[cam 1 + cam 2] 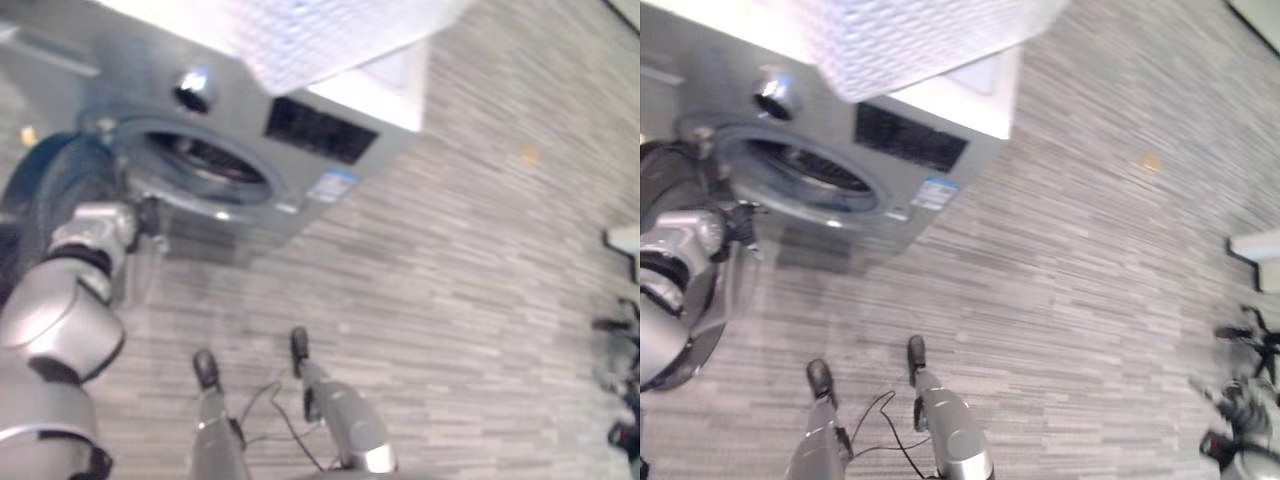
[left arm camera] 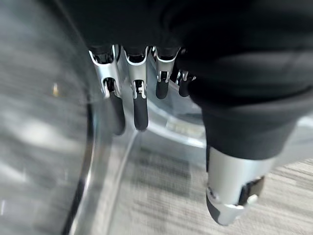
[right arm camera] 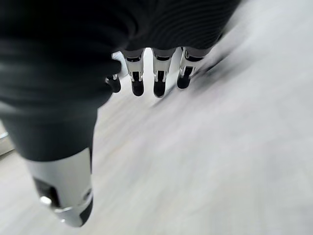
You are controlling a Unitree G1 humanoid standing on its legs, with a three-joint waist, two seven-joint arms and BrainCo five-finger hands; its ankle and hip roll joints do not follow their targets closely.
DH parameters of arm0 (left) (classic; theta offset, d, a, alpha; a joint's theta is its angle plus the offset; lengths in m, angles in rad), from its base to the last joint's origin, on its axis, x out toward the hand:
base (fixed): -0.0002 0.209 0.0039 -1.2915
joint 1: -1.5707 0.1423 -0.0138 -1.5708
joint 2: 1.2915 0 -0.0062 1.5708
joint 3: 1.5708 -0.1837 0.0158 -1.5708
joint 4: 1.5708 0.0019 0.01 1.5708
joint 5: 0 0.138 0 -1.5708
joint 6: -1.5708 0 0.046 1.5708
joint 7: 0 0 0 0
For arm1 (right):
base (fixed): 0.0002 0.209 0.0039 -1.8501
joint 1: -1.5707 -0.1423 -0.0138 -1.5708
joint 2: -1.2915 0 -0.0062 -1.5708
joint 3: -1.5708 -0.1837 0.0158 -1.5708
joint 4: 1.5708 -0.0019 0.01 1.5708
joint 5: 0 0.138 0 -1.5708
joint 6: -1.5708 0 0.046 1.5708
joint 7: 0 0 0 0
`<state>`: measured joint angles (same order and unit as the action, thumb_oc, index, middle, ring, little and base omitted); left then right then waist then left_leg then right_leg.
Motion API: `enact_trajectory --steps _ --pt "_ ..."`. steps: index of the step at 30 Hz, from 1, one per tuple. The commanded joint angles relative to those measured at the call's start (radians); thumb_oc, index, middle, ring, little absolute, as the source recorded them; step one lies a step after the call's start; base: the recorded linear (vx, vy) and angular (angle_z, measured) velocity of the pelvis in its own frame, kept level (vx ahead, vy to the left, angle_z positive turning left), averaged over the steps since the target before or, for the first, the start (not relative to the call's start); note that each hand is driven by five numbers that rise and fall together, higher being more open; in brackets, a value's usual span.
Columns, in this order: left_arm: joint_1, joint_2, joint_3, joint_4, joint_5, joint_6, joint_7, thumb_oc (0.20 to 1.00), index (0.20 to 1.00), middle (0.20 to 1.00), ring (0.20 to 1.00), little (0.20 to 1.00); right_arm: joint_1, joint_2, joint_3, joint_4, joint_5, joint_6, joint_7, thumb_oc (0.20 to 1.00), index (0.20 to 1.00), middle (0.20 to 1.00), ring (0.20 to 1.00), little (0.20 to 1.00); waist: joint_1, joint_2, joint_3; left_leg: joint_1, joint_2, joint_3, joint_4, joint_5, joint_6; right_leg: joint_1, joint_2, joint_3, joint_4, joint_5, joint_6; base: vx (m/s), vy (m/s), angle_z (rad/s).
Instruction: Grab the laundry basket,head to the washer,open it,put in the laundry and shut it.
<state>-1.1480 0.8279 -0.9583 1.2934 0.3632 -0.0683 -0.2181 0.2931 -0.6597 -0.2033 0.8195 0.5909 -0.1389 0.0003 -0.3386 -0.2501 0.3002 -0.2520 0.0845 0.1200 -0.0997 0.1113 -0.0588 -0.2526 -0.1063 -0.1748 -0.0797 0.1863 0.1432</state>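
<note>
A silver front-loading washer [image 1: 300, 180] stands at the upper left. Its round drum opening [image 1: 205, 160] is uncovered. The glass door [image 2: 44, 127] is swung out to the left. My left hand [image 1: 145, 215] is at the door's edge; in the left wrist view its fingers [image 2: 139, 105] reach out nearly straight against the door's rim, thumb apart. A white woven laundry basket [image 1: 330, 35] sits on top of the washer. My right hand [image 3: 159, 78] hangs over bare floor at the lower right [image 1: 1240, 405], fingers relaxed and holding nothing.
The washer front carries a chrome knob [image 1: 195, 90] and a dark panel [image 1: 320, 130]. Grey wood-grain floor [image 1: 480, 300] spreads to the right. A white object [image 1: 625, 238] pokes in at the right edge.
</note>
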Motion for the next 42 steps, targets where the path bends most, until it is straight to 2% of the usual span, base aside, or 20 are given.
enact_trajectory --steps 1,5,14,23,27,28,32,42 --pt "0.019 0.096 0.067 0.074 0.038 0.023 0.007 1.000 1.000 1.000 1.000 1.000 -0.154 0.074 0.037 0.142 0.069 0.007 0.003 1.000 1.000 1.000 1.000 1.000 0.043 0.036 -0.004 0.092 0.019 0.082 0.012 -0.137 0.001 -0.046 -0.049 0.053 0.029 -0.010 0.088 0.06 -0.036 -0.65" --pt "0.048 0.101 0.082 0.101 0.043 0.031 0.004 1.000 1.000 1.000 1.000 1.000 -0.180 0.070 0.071 0.162 0.067 0.023 0.030 1.000 1.000 1.000 1.000 1.000 0.046 0.033 -0.014 0.129 0.019 0.108 0.012 -0.144 0.000 -0.037 -0.038 0.070 0.036 -0.020 0.080 0.04 -0.027 -0.40" --pt "0.089 0.101 0.097 0.117 0.083 0.043 0.007 1.000 1.000 1.000 1.000 1.000 -0.149 0.063 0.087 0.117 0.043 0.039 0.059 1.000 1.000 1.000 1.000 1.000 0.059 0.055 -0.037 0.148 0.025 0.101 0.012 -0.146 -0.005 -0.014 -0.030 0.060 0.030 -0.039 0.068 0.03 -0.048 -0.01" --pt "0.224 0.087 0.182 0.096 0.093 0.044 0.001 1.000 1.000 1.000 1.000 1.000 -0.104 0.085 0.128 0.023 -0.026 0.055 0.093 1.000 1.000 1.000 1.000 1.000 0.070 0.068 -0.083 0.188 0.028 0.113 0.012 -0.162 -0.006 0.022 -0.022 0.065 0.025 -0.054 0.064 0.04 -0.017 -0.01" --pt "0.318 0.116 0.232 0.115 0.152 0.044 -0.007 1.000 1.000 1.000 1.000 1.000 -0.076 0.088 0.121 -0.019 -0.055 0.063 0.107 1.000 1.000 1.000 1.000 1.000 0.066 0.071 -0.104 0.217 0.030 0.133 0.012 -0.173 -0.005 0.038 -0.015 0.077 0.027 -0.059 0.064 0.06 0.001 -0.11" --pt "0.371 0.147 0.258 0.124 0.190 0.039 -0.011 1.000 1.000 1.000 1.000 1.000 -0.056 0.091 0.111 -0.030 -0.070 0.066 0.114 1.000 1.000 1.000 1.000 1.000 0.065 0.070 -0.117 0.234 0.033 0.148 0.012 -0.179 -0.005 0.044 -0.011 0.086 0.027 -0.058 0.063 0.05 0.011 -0.33" --pt "0.445 0.226 0.366 0.121 0.161 0.043 0.011 1.000 1.000 1.000 1.000 1.000 -0.037 0.112 0.107 -0.018 -0.089 0.070 0.122 1.000 1.000 1.000 1.000 1.000 0.076 0.068 -0.134 0.258 0.037 0.171 0.012 -0.185 -0.005 0.057 -0.009 0.095 0.025 -0.057 0.065 0.04 0.010 -0.28" --pt "0.493 0.279 0.430 0.073 0.196 0.043 0.084 1.000 1.000 1.000 1.000 1.000 -0.024 0.147 0.125 -0.008 -0.129 0.070 0.132 1.000 1.000 1.000 1.000 1.000 0.112 0.088 -0.162 0.266 0.029 0.143 0.012 -0.183 -0.007 0.095 -0.024 0.070 0.019 -0.073 0.062 0.02 0.003 0.03"
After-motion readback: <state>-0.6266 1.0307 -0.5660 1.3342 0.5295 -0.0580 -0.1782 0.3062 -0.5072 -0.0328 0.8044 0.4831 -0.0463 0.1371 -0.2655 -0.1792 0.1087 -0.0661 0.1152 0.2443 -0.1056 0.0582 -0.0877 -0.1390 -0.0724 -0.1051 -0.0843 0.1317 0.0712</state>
